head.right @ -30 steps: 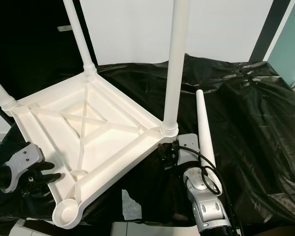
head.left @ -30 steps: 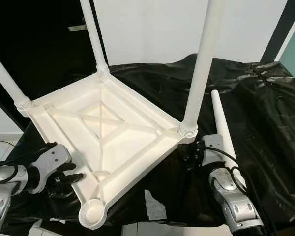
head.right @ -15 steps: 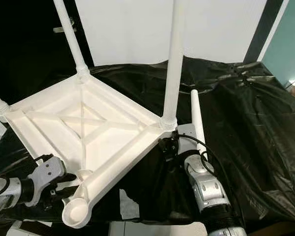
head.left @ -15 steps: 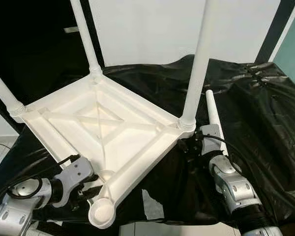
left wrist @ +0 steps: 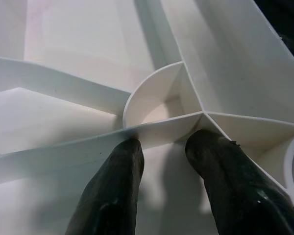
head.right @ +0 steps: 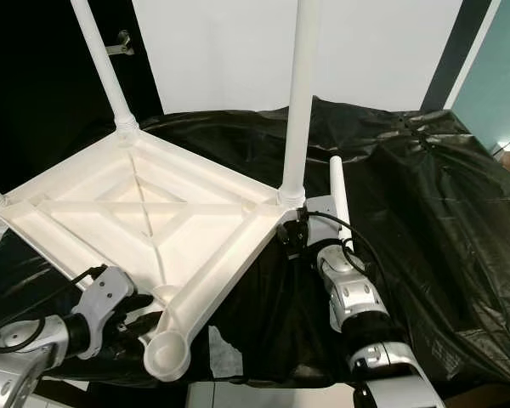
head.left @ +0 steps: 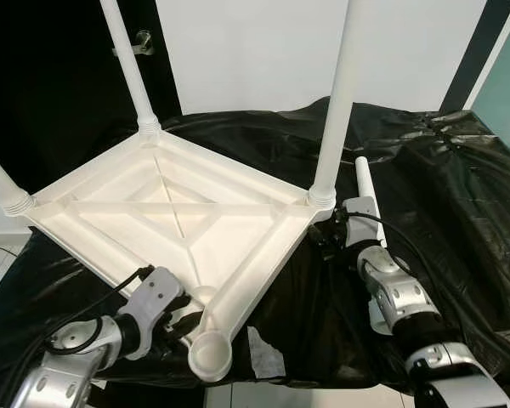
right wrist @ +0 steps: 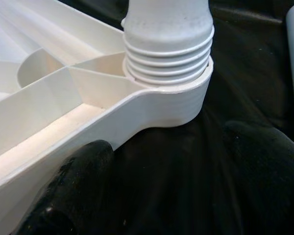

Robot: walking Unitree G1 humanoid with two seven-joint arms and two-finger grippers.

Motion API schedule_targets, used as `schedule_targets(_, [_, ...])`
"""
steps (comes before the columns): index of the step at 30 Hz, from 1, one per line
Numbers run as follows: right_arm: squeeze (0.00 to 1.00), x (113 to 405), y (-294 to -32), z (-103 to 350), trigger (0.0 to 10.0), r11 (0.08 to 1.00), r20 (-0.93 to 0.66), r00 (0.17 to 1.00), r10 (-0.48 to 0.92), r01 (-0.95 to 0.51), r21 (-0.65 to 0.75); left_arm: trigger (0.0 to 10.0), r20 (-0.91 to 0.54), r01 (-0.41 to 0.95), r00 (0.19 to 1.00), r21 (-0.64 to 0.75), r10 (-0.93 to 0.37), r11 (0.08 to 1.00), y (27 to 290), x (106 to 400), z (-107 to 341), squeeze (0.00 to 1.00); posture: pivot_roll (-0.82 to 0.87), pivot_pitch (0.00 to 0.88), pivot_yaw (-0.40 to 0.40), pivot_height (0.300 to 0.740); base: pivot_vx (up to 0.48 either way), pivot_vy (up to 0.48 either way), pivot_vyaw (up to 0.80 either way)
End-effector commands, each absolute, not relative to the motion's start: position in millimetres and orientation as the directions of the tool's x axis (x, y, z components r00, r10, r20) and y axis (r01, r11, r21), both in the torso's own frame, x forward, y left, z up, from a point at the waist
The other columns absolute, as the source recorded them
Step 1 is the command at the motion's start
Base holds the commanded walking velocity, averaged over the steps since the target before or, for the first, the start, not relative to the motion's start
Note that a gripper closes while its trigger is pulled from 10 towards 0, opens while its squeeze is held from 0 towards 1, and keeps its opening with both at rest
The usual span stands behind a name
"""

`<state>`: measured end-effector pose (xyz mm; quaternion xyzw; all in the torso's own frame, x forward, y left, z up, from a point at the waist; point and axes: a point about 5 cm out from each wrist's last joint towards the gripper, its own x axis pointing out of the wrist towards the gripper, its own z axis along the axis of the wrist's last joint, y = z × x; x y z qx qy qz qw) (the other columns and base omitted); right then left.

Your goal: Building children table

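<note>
The tabletop [head.left: 178, 217] lies upside down on a black sheet [head.left: 442, 178], three legs screwed in and standing up, the fourth leg [head.left: 365, 183] loose on the sheet just beyond the right gripper [right wrist: 161, 161]. The empty socket [head.left: 211, 355] hangs off the sheet's near edge, just beside the left gripper [left wrist: 164, 147]. That gripper holds narrow, its two fingers [left wrist: 112, 181] pressed against a rib of the tabletop's underside rather than clamped around anything. The right gripper is spread wide at the corner directly ahead of it, one finger touching the tabletop's outer edge, the other out over the sheet, below the threaded collar of the nearest leg [head.left: 336, 93]. The chief risk, I judge, is the tabletop sliding or pivoting: the sheet looks slick, neither gripper has a real grasp, and the near corner overhangs, so an uneven push could tip it off. A swing of the tabletop could also roll the loose leg away.
</note>
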<state>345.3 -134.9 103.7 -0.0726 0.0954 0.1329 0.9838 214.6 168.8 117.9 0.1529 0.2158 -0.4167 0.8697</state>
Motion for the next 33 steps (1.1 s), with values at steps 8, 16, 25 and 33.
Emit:
schedule_targets(8, [0.0,342.6,-75.8,104.7,10.0,0.892,-0.159,0.891,0.425,-0.442,-0.091,10.0,-0.395,0.916,0.376,0.02,-0.838,0.402,109.8,206.9,123.8,0.0,0.05,0.0,-0.02,0.74,0.0,0.0,0.0])
schedule_targets(16, [0.0,332.0,-106.6,108.1,10.0,0.944,-0.105,0.955,0.277,-0.291,-0.158,10.0,-0.45,0.889,0.452,0.16,-0.77,0.429,157.3,231.0,141.5,0.0,0.05,0.0,-0.013,0.74,0.0,0.0,0.0])
schedule_targets(25, [0.0,308.6,-127.0,108.0,10.0,0.96,-0.063,0.974,0.216,-0.224,-0.171,10.0,-0.396,0.868,0.497,0.196,-0.772,0.457,189.8,249.4,161.6,0.0,0.03,0.0,0.002,0.74,0.0,0.0,0.0])
schedule_targets(33, [0.0,290.4,-150.6,117.3,10.0,0.978,0.001,0.988,0.153,-0.151,-0.143,10.0,-0.305,0.824,0.567,0.197,-0.765,0.532,219.4,272.0,177.5,0.0,0.0,0.0,0.033,0.74,0.0,0.0,0.0])
